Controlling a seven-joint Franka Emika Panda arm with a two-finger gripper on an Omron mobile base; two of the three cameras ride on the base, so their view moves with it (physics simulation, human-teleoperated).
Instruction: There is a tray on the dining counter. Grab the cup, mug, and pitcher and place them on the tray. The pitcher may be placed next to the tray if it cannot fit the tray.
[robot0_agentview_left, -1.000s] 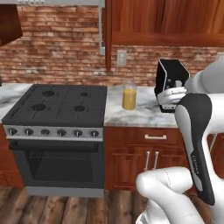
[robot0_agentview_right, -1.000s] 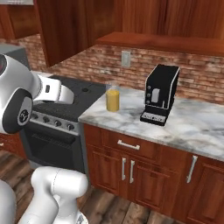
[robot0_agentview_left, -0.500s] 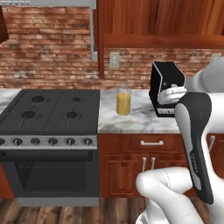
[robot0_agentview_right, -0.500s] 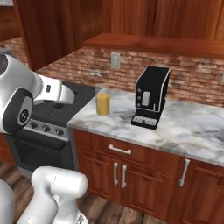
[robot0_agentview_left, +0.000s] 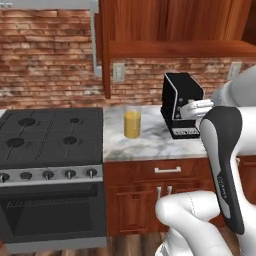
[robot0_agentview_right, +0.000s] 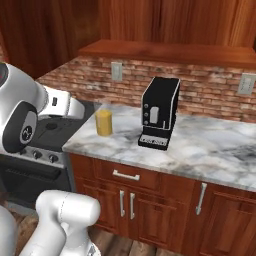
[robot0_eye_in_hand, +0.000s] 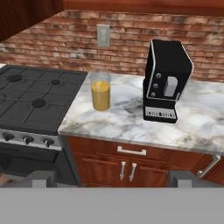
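On marble worktop (robot0_eye_in_hand: 131, 122): clear pitcher (robot0_eye_in_hand: 100, 91), half-full of orange liquid.

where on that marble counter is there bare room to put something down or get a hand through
The counter is bare in front of the pitcher and the coffee machine, along its front edge. More bare marble lies right of the machine. The gap between pitcher and machine is free but narrower. Left of the pitcher, the stove starts almost at once.

The pitcher (robot0_agentview_right: 104, 123), holding orange-yellow liquid, stands upright on the marble worktop (robot0_agentview_right: 210, 150) near its left end, just beside the stove (robot0_agentview_right: 47, 131). A black coffee machine (robot0_agentview_right: 159, 113) stands to its right, apart from it. Behind runs a brick wall with an outlet (robot0_agentview_right: 116, 71); wood cabinets (robot0_agentview_right: 150, 200) sit below.
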